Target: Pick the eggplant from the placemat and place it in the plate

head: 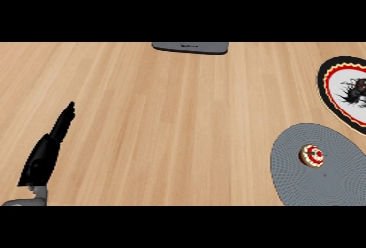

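A light wooden counter [178, 126], its boards running nearly upright through the frame, fills the whole view. At the lower left, nearest the viewer, the left hand [44, 157] is seen above a short grey stretch of forearm; its black fingers are held straight and close together, pointing toward the upper right, released and grasping nothing, and nothing lies near it on the bare wood. At the lower right a round grey placemat [336, 189] is cut off by the right edge of the frame, and on its upper left part a small round object [312, 155] with red and cream rings is seen; this is not the eggplant. Above the placemat and apart from it, at the right edge, a plate [330, 80] with a black rim, a red band and a white centre is partly shown, a dark irregular shape [355, 92] lying on its white centre. At the top centre, farthest away, the edge of a flat grey object [190, 47] is visible.
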You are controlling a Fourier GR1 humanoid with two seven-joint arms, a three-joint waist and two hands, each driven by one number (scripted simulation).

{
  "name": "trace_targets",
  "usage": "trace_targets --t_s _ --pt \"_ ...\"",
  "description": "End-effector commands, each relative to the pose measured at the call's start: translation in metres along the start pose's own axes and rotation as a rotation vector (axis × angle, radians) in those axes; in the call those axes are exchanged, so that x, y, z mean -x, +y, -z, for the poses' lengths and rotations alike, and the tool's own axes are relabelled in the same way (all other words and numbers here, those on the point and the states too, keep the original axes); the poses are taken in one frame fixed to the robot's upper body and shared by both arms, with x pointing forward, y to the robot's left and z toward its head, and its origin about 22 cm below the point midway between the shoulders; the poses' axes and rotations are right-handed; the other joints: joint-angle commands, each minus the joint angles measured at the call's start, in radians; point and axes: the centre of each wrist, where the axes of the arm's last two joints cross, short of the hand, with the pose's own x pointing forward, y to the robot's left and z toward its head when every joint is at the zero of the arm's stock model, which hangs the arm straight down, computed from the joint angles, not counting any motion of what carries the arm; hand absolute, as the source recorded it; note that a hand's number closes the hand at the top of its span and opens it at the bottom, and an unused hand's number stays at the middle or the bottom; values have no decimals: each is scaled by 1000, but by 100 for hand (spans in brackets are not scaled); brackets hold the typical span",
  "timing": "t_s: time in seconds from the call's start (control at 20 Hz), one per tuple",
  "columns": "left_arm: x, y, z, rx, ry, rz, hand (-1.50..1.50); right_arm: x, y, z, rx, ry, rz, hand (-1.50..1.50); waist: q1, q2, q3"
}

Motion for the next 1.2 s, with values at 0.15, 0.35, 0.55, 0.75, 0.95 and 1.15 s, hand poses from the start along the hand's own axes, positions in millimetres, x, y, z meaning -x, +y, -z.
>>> trace_targets --t_s 0.15,0.35,0.55,0.75,0.95,1.15 --pt "1 11 8 -20 1 6 0 -8 46 47 -168 -62 57 150 -13 -1 -2" --pt "-4 11 -2 0 -1 16 0 6 76 37 -183 44 238 150 -2 0 1" --pt "7 7 -7 -19 -4 11 0 5 84 44 -195 129 203 -150 -9 2 0" --pt "0 14 -1 -31 10 -6 0 5 93 47 -160 87 256 -150 -23 -2 1" --pt "-2 6 -1 -32 10 0 0 2 89 54 -8 42 426 -150 -27 -1 2" --pt "0 16 1 -30 15 7 0 8 55 36 156 105 510 -150 -29 4 2"
